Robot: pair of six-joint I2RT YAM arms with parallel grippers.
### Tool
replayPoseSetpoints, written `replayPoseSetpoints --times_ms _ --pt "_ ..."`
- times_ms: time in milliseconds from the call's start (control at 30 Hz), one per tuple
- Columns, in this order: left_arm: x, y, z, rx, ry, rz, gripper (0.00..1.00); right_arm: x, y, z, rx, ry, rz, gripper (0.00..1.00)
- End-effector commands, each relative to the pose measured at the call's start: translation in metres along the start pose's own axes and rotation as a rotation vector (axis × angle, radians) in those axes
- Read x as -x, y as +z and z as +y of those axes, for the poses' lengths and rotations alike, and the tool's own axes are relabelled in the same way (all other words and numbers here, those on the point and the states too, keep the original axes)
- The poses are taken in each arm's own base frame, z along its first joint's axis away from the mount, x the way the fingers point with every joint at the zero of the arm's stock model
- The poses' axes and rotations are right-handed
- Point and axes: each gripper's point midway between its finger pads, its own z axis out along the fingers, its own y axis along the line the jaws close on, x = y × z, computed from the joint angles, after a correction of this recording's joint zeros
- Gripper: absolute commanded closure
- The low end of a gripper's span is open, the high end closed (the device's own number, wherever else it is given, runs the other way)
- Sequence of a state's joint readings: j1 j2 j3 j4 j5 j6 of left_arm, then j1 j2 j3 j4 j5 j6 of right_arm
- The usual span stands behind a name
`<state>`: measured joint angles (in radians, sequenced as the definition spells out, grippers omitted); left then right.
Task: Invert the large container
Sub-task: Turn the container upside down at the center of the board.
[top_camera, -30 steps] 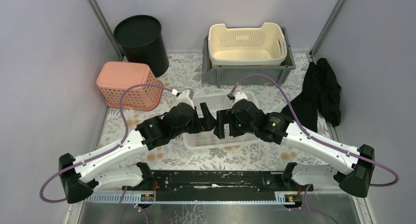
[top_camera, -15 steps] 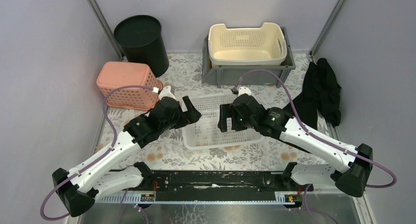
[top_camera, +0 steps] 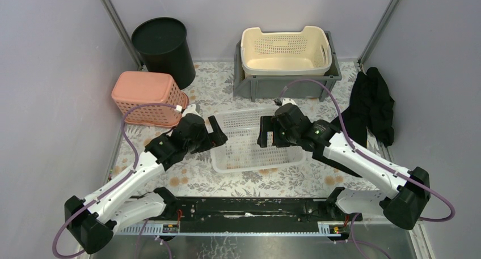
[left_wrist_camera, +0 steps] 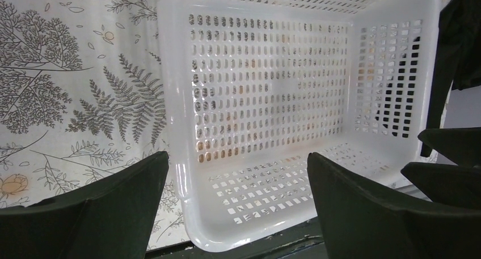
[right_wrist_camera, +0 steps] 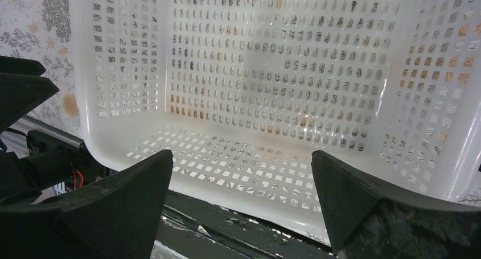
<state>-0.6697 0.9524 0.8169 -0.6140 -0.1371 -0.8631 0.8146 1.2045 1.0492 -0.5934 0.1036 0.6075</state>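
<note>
The large container is a translucent white perforated basket [top_camera: 249, 141] lying flat on the floral table in the middle. It fills the left wrist view [left_wrist_camera: 272, 100] and the right wrist view [right_wrist_camera: 272, 72]. Its flat slotted base and sloping walls show; it lies open side up. My left gripper [top_camera: 218, 131] is open and empty at the basket's left edge [left_wrist_camera: 238, 157]. My right gripper [top_camera: 262, 133] is open and empty above the basket's right half [right_wrist_camera: 241, 154]. Neither touches it.
A black bin [top_camera: 163, 46] stands at the back left. A pink basket [top_camera: 148, 97] lies base-up before it. A cream basket [top_camera: 285, 49] sits in a grey crate [top_camera: 283, 88] at the back. Black cloth [top_camera: 371, 106] lies on the right. The black rail [top_camera: 249, 205] runs along the near edge.
Both grippers were close together over the basket's middle. They have drawn apart, the left one to the left edge and the right one rightward. The basket now shows uncovered.
</note>
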Motion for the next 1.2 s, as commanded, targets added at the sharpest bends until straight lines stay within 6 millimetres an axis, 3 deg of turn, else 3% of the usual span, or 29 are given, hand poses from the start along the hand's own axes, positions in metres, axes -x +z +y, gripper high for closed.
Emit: replayPoseSetpoints --times_ms 0,700,1167 --pt "-0.003 0.003 0.002 -0.015 0.014 0.011 0.00 0.001 -0.001 0.004 0.033 0.011 0.000 0.00" --pt "-0.011 0.021 0.014 0.008 0.018 0.056 0.00 0.001 0.008 -0.013 0.004 0.038 0.007 0.00" --pt "-0.019 0.029 0.020 0.013 0.014 0.085 0.00 0.025 0.010 -0.059 -0.087 0.114 0.001 0.01"
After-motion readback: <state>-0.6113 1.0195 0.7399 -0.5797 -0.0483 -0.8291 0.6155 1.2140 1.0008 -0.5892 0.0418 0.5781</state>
